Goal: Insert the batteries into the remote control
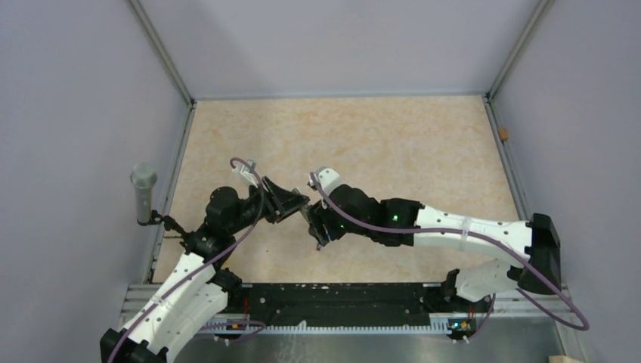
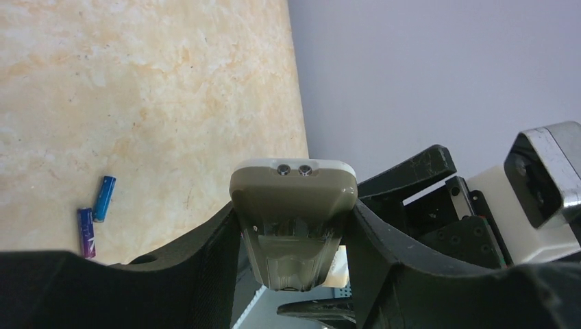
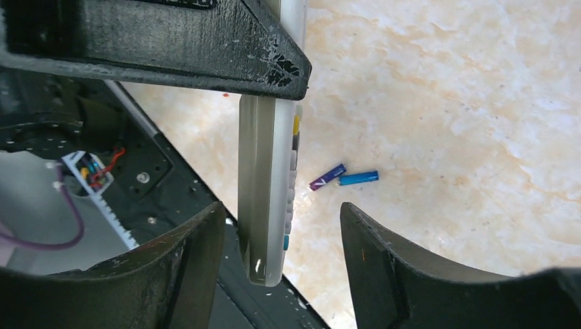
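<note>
Left end effector [image 2: 293, 229] grips the remote [image 2: 293, 186] aloft; if my open right end effector [image 3: 281, 221] closes off-centre, it could twist free.

Beige marbled table [image 1: 393, 136], plain pale lavender-grey walls [image 1: 75, 91] on three sides, aluminium posts [image 1: 162, 53] slanting up from the far corners, black perforated rail [image 1: 340, 302] along the near edge, grey cylinder [image 1: 143, 193] upright beside the left edge, soft even light

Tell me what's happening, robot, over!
Left gripper shut on the remote control. Right gripper open around its end. Both batteries loose on the table, not loaded.
</note>
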### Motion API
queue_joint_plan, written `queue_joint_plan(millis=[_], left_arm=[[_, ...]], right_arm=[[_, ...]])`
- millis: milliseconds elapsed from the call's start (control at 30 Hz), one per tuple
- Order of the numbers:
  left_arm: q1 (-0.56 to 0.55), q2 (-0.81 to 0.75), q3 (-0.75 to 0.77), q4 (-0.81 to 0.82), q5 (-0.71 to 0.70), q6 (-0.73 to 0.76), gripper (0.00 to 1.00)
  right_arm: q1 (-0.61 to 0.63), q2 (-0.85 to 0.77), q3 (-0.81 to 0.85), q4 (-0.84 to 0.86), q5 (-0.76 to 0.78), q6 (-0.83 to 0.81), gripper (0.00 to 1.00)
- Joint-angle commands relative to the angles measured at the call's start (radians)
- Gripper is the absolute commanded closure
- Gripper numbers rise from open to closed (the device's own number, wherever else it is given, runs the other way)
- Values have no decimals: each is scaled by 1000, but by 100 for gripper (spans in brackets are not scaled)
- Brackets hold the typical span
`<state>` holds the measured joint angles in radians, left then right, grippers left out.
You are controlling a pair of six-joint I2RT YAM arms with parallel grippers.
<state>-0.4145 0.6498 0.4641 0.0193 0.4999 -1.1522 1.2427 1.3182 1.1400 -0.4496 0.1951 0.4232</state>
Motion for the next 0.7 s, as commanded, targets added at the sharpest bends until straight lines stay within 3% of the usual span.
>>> queue_joint_plan(millis=[0, 300, 533, 567, 667], left_arm=[[2, -19, 49, -14, -21, 8, 100], [2, -21, 47, -15, -18, 3, 100], [2, -22, 15, 14, -7, -14, 100], [3, -20, 10, 24, -1, -18, 98], [2, -18, 0, 42, 11, -24, 71]], right_arm=[[38, 39, 86, -48, 142, -42, 42], [56, 85, 114, -48, 164, -40, 60], [56, 81, 109, -33, 143, -35, 100], [56, 79, 106, -33, 140, -35, 100], [56, 58, 90, -30, 127, -39, 100]])
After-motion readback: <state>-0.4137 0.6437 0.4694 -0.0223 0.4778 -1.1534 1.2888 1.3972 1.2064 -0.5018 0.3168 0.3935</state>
